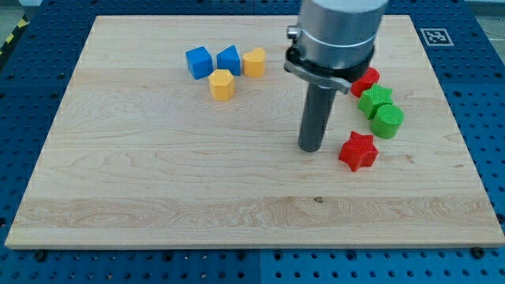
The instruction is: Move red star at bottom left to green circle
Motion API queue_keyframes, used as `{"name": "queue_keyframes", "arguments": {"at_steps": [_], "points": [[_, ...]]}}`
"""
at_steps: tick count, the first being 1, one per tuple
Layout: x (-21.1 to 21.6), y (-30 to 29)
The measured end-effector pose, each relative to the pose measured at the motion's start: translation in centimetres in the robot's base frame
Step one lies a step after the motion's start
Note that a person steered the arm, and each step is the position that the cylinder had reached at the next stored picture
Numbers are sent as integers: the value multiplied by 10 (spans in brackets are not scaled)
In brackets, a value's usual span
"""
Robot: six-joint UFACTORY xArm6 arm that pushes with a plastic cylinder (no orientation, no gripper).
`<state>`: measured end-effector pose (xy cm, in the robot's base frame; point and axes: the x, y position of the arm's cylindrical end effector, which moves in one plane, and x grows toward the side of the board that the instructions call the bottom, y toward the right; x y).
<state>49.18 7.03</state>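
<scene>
The red star (357, 151) lies on the wooden board (158, 181) at the view's right, just below and left of the green circle (387, 121); a small gap shows between them. My tip (309, 148) rests on the board just to the left of the red star, a short gap apart. A green star (375, 99) sits just above the green circle, touching it. A second red block (366, 80), partly hidden by the arm, lies above the green star.
Two blue blocks (199, 62) (229, 59) and two yellow blocks (254, 61) (222, 84) cluster at the view's top centre-left. The arm's grey body (335, 35) hangs over the top right. The board's right edge (461, 150) lies near the green blocks.
</scene>
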Motion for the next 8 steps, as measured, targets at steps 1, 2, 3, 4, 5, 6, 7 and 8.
{"name": "queue_keyframes", "arguments": {"at_steps": [1,2,3,4,5,6,7,8], "points": [[3,10],[4,37],[12,66],[15,73],[24,53],[72,60],[82,93],[53,117]]}}
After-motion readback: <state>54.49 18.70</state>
